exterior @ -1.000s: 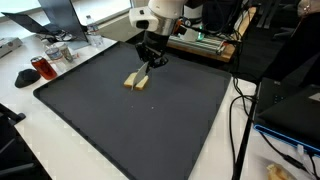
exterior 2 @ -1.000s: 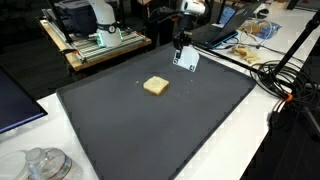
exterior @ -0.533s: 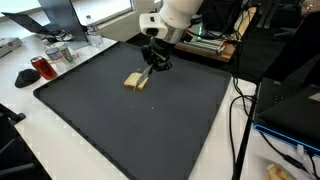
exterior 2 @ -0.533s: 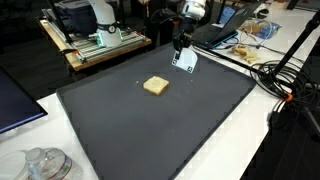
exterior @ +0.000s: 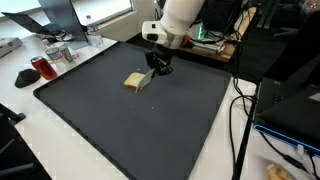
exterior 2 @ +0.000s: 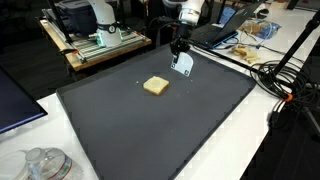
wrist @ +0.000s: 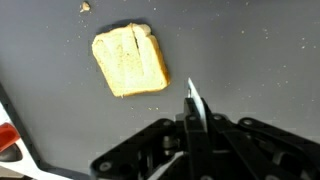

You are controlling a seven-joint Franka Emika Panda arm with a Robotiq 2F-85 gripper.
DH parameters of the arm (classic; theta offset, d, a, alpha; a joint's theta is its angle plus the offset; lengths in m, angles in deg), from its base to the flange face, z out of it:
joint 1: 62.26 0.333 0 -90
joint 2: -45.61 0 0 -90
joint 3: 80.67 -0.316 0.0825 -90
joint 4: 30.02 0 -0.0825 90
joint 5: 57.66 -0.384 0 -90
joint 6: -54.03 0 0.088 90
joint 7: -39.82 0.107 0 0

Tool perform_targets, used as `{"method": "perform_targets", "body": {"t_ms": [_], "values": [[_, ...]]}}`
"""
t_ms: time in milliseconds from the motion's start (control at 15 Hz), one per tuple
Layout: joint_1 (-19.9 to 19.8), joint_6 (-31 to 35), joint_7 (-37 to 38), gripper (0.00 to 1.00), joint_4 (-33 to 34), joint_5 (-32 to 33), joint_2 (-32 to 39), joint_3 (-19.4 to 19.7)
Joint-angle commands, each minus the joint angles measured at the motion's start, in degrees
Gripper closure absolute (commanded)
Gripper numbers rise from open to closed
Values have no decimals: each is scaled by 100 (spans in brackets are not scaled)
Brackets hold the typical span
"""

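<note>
A slice of toasted bread (exterior: 137, 81) (exterior 2: 155, 86) (wrist: 130, 60) lies flat on the dark mat (exterior: 130, 130) (exterior 2: 160, 130). My gripper (exterior: 158, 66) (exterior 2: 179, 47) (wrist: 192, 125) hangs just beside the slice, toward the mat's far edge. It is shut on a thin flat blade (wrist: 193, 100) (exterior 2: 183, 64) that sticks out past the fingertips. In the wrist view the blade's tip points at the mat just to the right of the bread, apart from it. The blade's handle end is hidden between the fingers.
A crumb (wrist: 85, 7) lies on the mat beyond the bread. A red object (exterior: 44, 68) and glassware (exterior: 60, 52) stand off the mat's corner. Cables (exterior: 240, 110) (exterior 2: 290, 80) run along one side; a wooden rack with equipment (exterior 2: 95, 40) stands behind.
The gripper with the blade has shifted a little sideways away from the bread and the wrist has turned. The bread has not moved.
</note>
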Motion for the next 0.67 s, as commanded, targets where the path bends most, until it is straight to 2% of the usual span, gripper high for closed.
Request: {"method": "perform_targets", "body": {"t_ms": [0,200,333,600], "values": [[-195,494,65,99,-524,-74,-312,53],[-480,992,-206,99,-879,-425,-501,76],[-703,1318,-641,99,-1125,-817,-667,62],[-1078,1904,-1921,99,-1645,-1927,-1069,54]]}}
